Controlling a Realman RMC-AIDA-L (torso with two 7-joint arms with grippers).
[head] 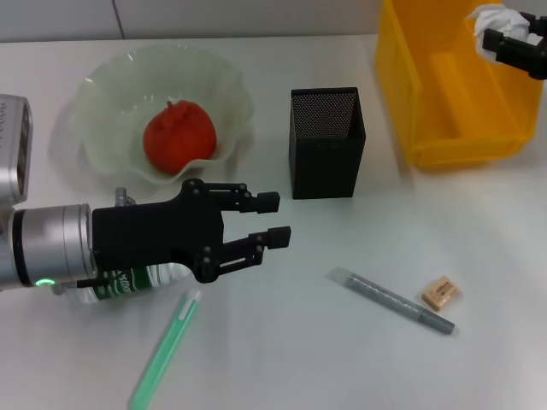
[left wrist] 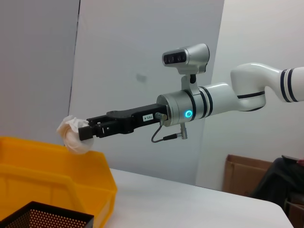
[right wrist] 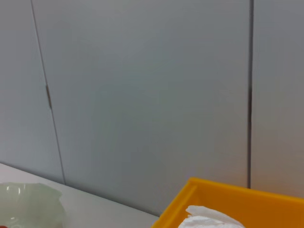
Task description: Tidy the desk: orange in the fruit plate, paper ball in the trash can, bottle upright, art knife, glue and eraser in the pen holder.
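Clearly the step in hand is dropping the paper ball (head: 494, 19) into the trash can (head: 444, 94). The right gripper (left wrist: 85, 132) has its jaws clamped on the white wad and holds it above the bin's open top, close to the far rim rather than over the middle. To do this well, the judgement is that the wad should sit squarely over the bin's hollow before the jaws part, since a light crumpled thing can catch on a finger or bounce off the wall.

Beside the trash can stands the pen holder (head: 326, 141), upright. Beyond the pen holder from the bin, the orange (head: 178, 137) already lies in the fruit plate (head: 102, 94). The left gripper (head: 273, 218) hovers in front of the plate with jaws apart, above the bottle (head: 132, 280), which lies on its side. The eraser (head: 440, 292) rests on the desk in front of the bin.
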